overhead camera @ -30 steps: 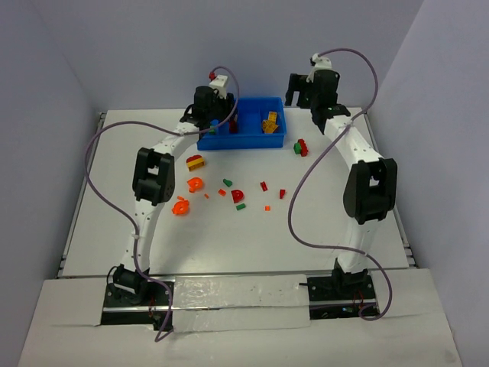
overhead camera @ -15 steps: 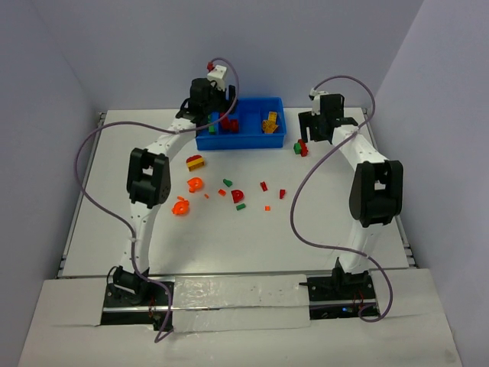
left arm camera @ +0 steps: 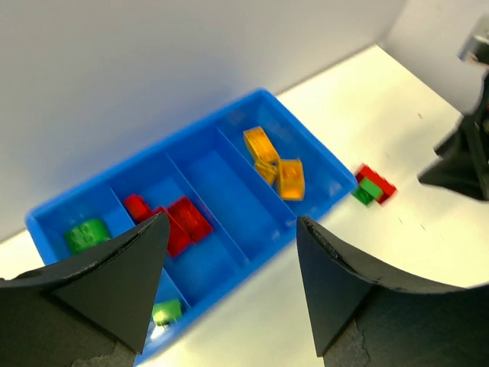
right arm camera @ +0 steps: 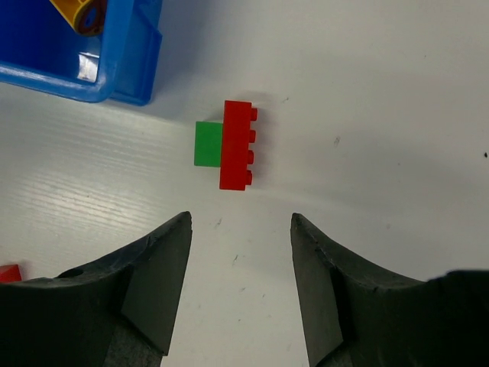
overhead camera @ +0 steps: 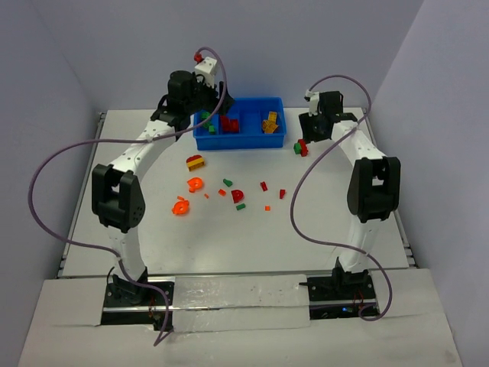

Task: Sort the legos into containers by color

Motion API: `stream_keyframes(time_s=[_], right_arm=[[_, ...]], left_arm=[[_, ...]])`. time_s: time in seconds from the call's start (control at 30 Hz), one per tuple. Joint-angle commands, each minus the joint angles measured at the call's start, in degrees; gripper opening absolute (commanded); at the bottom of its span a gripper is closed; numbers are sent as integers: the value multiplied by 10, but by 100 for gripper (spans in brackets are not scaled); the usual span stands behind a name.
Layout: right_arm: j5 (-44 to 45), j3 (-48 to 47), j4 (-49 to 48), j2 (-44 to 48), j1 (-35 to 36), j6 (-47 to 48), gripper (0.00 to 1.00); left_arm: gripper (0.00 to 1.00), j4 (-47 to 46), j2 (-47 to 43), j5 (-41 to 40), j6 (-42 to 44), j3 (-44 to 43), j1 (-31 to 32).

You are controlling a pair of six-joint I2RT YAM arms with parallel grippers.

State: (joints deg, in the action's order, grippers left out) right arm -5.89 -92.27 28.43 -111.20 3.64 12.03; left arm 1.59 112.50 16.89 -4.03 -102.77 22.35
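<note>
Two sets of jaws, both apart, neither holding anything. My left gripper (left arm camera: 229,229) hangs above the left end of the tray (left arm camera: 229,183). Under it I see green legos (left arm camera: 84,233) in the leftmost compartment and red ones (left arm camera: 172,222) in the next. The third shows only blue floor, and orange-yellow pieces (left arm camera: 275,164) sit in the rightmost. The thin dividers and low outer walls stand well below the fingertips.

My right gripper (right arm camera: 241,222) is low over the table (overhead camera: 267,245), just off the tray's right front corner (right arm camera: 114,76). Just ahead of its fingers lies a red brick (right arm camera: 237,145) with a green brick (right arm camera: 208,144) touching its left side. White table shows all round that pair, with a narrow strip between it and the tray corner.

Farther out, the other loose legos lie scattered in front of the tray between the two arms. There is a yellow-and-red block (overhead camera: 195,161), two orange curved pieces (overhead camera: 195,183), a red arch (overhead camera: 238,196) and some small red, green and orange bits. Wide white table runs from them to the near edge and both sides.
</note>
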Motion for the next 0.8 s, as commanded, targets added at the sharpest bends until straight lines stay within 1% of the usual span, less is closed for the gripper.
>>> stream_keyframes(time_s=[0.0, 0.13, 0.33, 0.53, 0.77], right_arm=[[-14, -38, 18, -27, -5, 5, 61], [-11, -65, 36, -53, -4, 13, 62], [-21, -119, 84, -109, -3, 28, 67], [-6, -143, 99, -138, -2, 45, 66], [0, -139, 104, -152, -2, 76, 62]], left_arm=[[76, 24, -41, 38, -11, 48, -1], [76, 30, -52, 40, -11, 62, -2], [75, 34, -56, 45, -18, 74, -9], [75, 35, -55, 52, -18, 77, -12], [75, 36, -48, 56, -21, 73, -15]])
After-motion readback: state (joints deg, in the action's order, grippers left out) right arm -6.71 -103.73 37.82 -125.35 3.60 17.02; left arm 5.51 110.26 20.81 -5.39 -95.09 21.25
